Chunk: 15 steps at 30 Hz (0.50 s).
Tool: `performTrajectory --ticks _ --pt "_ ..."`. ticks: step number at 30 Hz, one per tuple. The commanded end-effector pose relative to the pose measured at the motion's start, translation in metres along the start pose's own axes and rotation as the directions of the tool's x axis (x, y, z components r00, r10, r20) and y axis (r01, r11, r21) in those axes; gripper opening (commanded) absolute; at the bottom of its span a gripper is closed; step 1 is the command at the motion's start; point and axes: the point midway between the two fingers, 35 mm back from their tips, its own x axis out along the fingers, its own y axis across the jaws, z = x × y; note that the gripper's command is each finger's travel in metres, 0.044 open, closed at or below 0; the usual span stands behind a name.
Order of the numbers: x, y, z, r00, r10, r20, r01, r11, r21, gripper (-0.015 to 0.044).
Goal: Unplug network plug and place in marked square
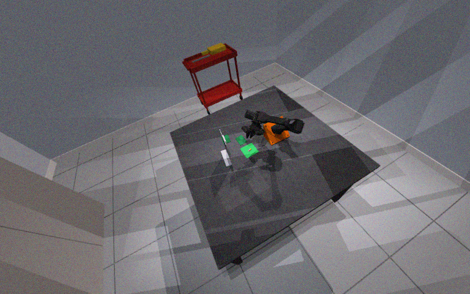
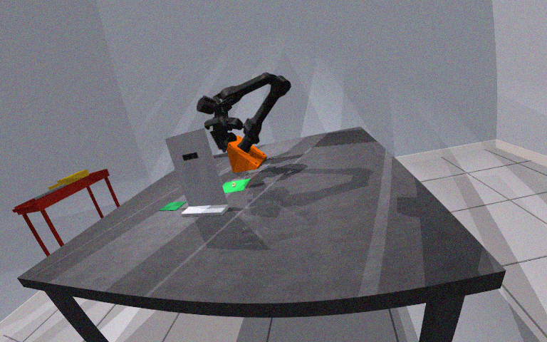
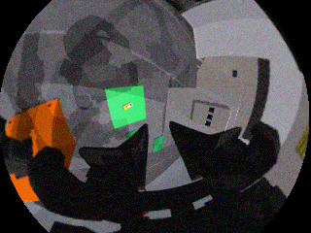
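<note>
I see a dark table [image 2: 323, 241] in a grey room. The little plug [image 2: 233, 184] lies on the bright green square [image 2: 237, 184]. My gripper [image 3: 158, 124] hangs up in the air near the grey panel [image 2: 193, 169], jaws partly spread, holding nothing.

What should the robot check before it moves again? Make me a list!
1. Plug lies inside the bright green square: ok.
2. Claw holds nothing, with an open gap between its fingers: ok.
3. Claw is lifted off the plug and off the table: ok.
4. Arm is apart from the upright panel: ok, going by the top view.
5. Plug lies flat and steady: cannot tell, it is too small to see.
</note>
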Motion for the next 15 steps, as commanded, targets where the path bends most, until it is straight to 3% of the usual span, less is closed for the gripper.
performTrajectory --ticks 1,15 --pt "-0.009 -0.007 -0.001 1.0 0.001 -0.007 -0.001 1.0 -0.006 0.0156" --pt "-0.044 -0.028 0.001 1.0 -0.003 -0.002 0.003 1.0 -0.007 0.0156"
